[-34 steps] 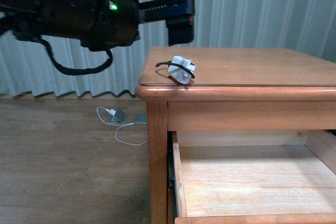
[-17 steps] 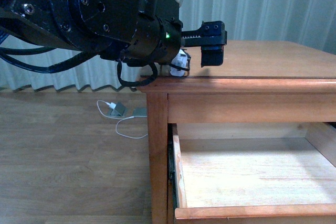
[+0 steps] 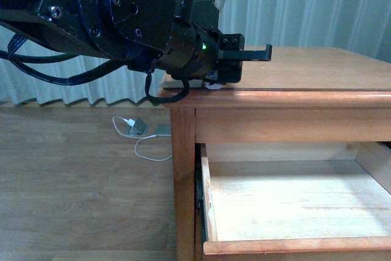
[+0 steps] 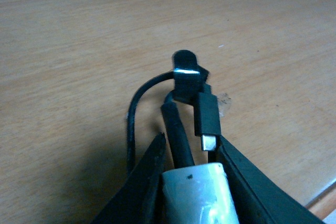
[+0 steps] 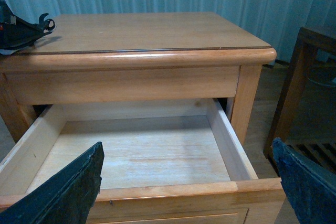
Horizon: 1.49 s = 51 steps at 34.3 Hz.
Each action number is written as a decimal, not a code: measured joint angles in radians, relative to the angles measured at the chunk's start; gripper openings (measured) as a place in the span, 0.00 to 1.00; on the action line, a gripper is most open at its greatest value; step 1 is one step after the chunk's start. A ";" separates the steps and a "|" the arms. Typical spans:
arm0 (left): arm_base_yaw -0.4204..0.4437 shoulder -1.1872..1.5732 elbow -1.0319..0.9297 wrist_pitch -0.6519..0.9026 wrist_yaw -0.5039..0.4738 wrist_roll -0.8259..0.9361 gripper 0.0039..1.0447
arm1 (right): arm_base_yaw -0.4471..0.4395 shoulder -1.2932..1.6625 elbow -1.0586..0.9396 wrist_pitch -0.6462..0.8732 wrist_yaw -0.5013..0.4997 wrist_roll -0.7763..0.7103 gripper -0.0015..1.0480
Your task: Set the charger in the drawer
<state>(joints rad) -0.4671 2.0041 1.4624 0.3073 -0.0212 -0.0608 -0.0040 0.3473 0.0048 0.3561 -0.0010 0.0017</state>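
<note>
Wooden nightstand top (image 3: pixel 317 68), curtain behind. charger (image 4: pixel 197 195) lying near front-left corner, flanked by left gripper (image 4: pixel 189 142). Jaws judged pressed on white body for lift, black cable (image 4: pixel 176 129) looped ahead. drawer (image 5: pixel 168 188) standing open below as target. right gripper (image 5: pixel 186 148) held before it, jaws wide apart. Grip detail given only by left wrist view; charger mostly hidden by arm in front view.

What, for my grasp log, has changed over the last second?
The left gripper swung in from the upper left, dropped to the table and now straddles the charger, fingers at both its sides; a firm grip is unclear. The charger stays on the table, the drawer open and empty.
</note>
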 joint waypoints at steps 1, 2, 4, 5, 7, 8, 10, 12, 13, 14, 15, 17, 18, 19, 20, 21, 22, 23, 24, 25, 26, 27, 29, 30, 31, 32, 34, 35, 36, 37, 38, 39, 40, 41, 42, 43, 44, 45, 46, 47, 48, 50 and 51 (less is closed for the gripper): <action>0.000 -0.005 -0.006 0.008 0.005 0.000 0.25 | 0.000 0.000 0.000 0.000 0.000 0.000 0.91; 0.000 -0.012 -0.017 0.016 0.013 -0.002 0.23 | 0.000 0.000 0.000 0.000 0.000 0.000 0.91; -0.002 -0.030 -0.043 0.036 0.038 -0.003 0.22 | 0.000 0.000 0.000 0.000 0.000 0.000 0.91; -0.003 -0.047 -0.064 0.050 0.066 -0.002 0.22 | 0.000 0.000 0.000 0.000 0.000 0.000 0.91; -0.010 -0.077 -0.099 0.072 0.116 0.002 0.22 | 0.000 0.000 0.000 0.000 0.000 0.000 0.91; -0.016 -0.094 -0.117 0.081 0.143 0.006 0.22 | 0.000 0.000 0.000 0.000 0.000 0.000 0.91; -0.035 -0.130 -0.151 0.096 0.193 0.020 0.22 | 0.000 0.000 0.000 0.000 0.000 0.000 0.91; -0.060 -0.166 -0.187 0.113 0.246 0.045 0.22 | 0.000 0.000 0.000 0.000 0.000 0.000 0.91; -0.067 -0.173 -0.196 0.119 0.261 0.053 0.22 | 0.000 0.000 0.000 0.000 0.000 0.000 0.91; -0.076 -0.181 -0.206 0.123 0.275 0.062 0.22 | 0.000 0.000 0.000 0.000 0.000 0.000 0.91; -0.084 -0.186 -0.212 0.124 0.287 0.069 0.22 | 0.000 0.000 0.000 0.000 0.000 0.000 0.91; -0.097 -0.190 -0.224 0.124 0.311 0.089 0.22 | 0.000 0.000 0.000 0.000 0.000 0.000 0.91; -0.103 -0.191 -0.229 0.124 0.323 0.096 0.22 | 0.000 0.000 0.000 0.000 0.000 0.000 0.91; -0.109 -0.191 -0.233 0.124 0.336 0.103 0.22 | 0.000 0.000 0.000 0.000 0.000 0.000 0.91; -0.119 -0.190 -0.241 0.122 0.351 0.116 0.22 | 0.000 0.000 0.000 0.000 0.000 0.000 0.91; -0.125 -0.188 -0.244 0.117 0.359 0.126 0.22 | 0.000 0.000 0.000 0.000 0.000 0.000 0.91; -0.132 -0.184 -0.245 0.109 0.365 0.138 0.22 | 0.000 0.000 0.000 0.000 0.000 0.000 0.91; -0.138 -0.179 -0.245 0.100 0.365 0.145 0.22 | 0.000 0.000 0.000 0.000 0.000 0.000 0.91; -0.144 -0.171 -0.245 0.089 0.365 0.155 0.22 | 0.000 0.000 0.000 0.000 0.000 0.000 0.91; -0.148 -0.165 -0.243 0.082 0.364 0.160 0.22 | 0.000 0.000 0.000 0.000 0.000 0.000 0.91; -0.152 -0.156 -0.240 0.074 0.362 0.164 0.22 | 0.000 0.000 0.000 0.000 0.000 0.000 0.91; -0.156 -0.146 -0.237 0.068 0.360 0.167 0.22 | 0.000 0.000 0.000 0.000 0.000 0.000 0.91; -0.164 -0.113 -0.224 0.056 0.348 0.174 0.22 | 0.000 0.000 0.000 0.000 0.000 0.000 0.91; -0.169 -0.092 -0.215 0.047 0.338 0.176 0.22 | 0.000 0.000 0.000 0.000 0.000 0.000 0.91; -0.189 0.068 -0.121 -0.017 0.262 0.192 0.22 | 0.000 0.000 0.000 0.000 0.000 0.000 0.91; -0.191 0.079 -0.113 -0.023 0.257 0.193 0.22 | 0.000 0.000 0.000 0.000 0.000 0.000 0.91; -0.194 0.100 -0.097 -0.034 0.247 0.198 0.22 | 0.000 0.000 0.000 0.000 0.000 0.000 0.91; -0.195 0.110 -0.090 -0.039 0.241 0.201 0.22 | 0.000 0.000 0.000 0.000 0.000 0.000 0.91; -0.198 0.124 -0.080 -0.047 0.230 0.204 0.22 | 0.000 0.000 0.000 0.000 0.000 0.000 0.91; -0.201 0.138 -0.071 -0.054 0.220 0.206 0.22 | 0.000 0.000 0.000 0.000 0.000 0.000 0.91; -0.204 0.151 -0.063 -0.062 0.208 0.210 0.22 | 0.000 0.000 0.000 0.000 0.000 0.000 0.91; -0.207 0.164 -0.056 -0.066 0.189 0.211 0.22 | 0.000 0.000 0.000 0.000 0.000 0.000 0.91; -0.209 0.177 -0.053 -0.065 0.174 0.213 0.22 | 0.000 0.000 0.000 0.000 0.000 0.000 0.91; -0.210 0.182 -0.052 -0.065 0.169 0.213 0.22 | 0.000 0.000 0.000 0.000 0.000 0.000 0.91; -0.211 0.190 -0.052 -0.065 0.167 0.212 0.24 | 0.000 0.000 0.000 0.000 0.000 0.000 0.91; -0.211 0.194 -0.052 -0.065 0.161 0.214 0.30 | 0.000 0.000 0.000 0.000 0.000 0.000 0.91; -0.211 0.195 -0.052 -0.061 0.148 0.214 0.35 | 0.000 0.000 0.000 0.000 0.000 0.000 0.91; -0.211 0.195 -0.052 -0.059 0.139 0.214 0.38 | 0.000 0.000 0.000 0.000 0.000 0.000 0.91; -0.211 0.195 -0.052 -0.056 0.133 0.214 0.42 | 0.000 0.000 0.000 0.000 0.000 0.000 0.91; -0.210 0.193 -0.052 -0.047 0.122 0.213 0.47 | 0.000 0.000 0.000 0.000 0.000 0.000 0.91; -0.209 0.188 -0.053 -0.036 0.109 0.210 0.52 | 0.000 0.000 0.000 0.000 0.000 0.000 0.91; -0.202 0.166 -0.067 -0.012 0.087 0.207 0.62 | 0.000 0.000 0.000 0.000 0.000 0.000 0.91; -0.200 0.158 -0.073 -0.005 0.076 0.206 0.66 | 0.000 0.000 0.000 0.000 0.000 0.000 0.91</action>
<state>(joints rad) -0.6666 2.1616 1.3891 0.3027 0.0547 0.1448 -0.0040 0.3473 0.0048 0.3561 -0.0010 0.0017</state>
